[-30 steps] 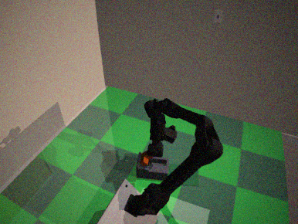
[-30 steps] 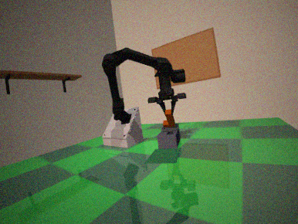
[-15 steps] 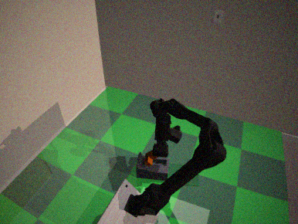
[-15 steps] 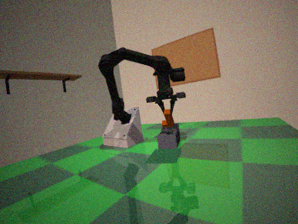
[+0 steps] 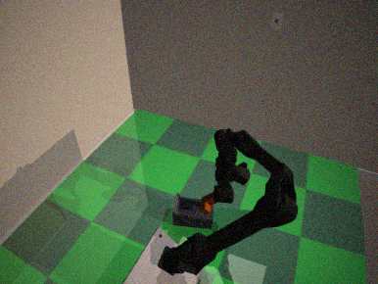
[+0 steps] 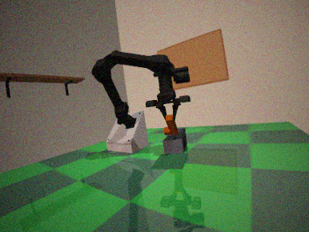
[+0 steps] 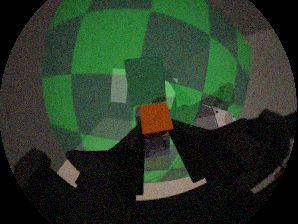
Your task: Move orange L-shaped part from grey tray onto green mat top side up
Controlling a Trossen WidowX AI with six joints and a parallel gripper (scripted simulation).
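Note:
The orange part (image 5: 208, 206) (image 6: 170, 125) (image 7: 156, 118) hangs steeply tilted from my gripper (image 5: 212, 199) (image 6: 170, 116) (image 7: 153, 123), which is shut on its upper end. In the exterior view its lower end juts to the left, just above the grey tray (image 5: 192, 219) (image 6: 174, 146) (image 7: 158, 147). Whether they touch is hard to tell. In the top view the part overlaps the tray's right end. The green mat (image 7: 145, 82) shows as a dark green rectangle beyond the part in the wrist view. The fingers and the part hide some of the tray there.
The pale sloped block (image 5: 138, 261) (image 6: 121, 146) (image 7: 223, 117) stands under the arm's base, to the left of the tray in the exterior view. The floor is a green checkerboard. A shelf (image 6: 40, 78) and a brown board (image 6: 196, 60) are on the walls behind.

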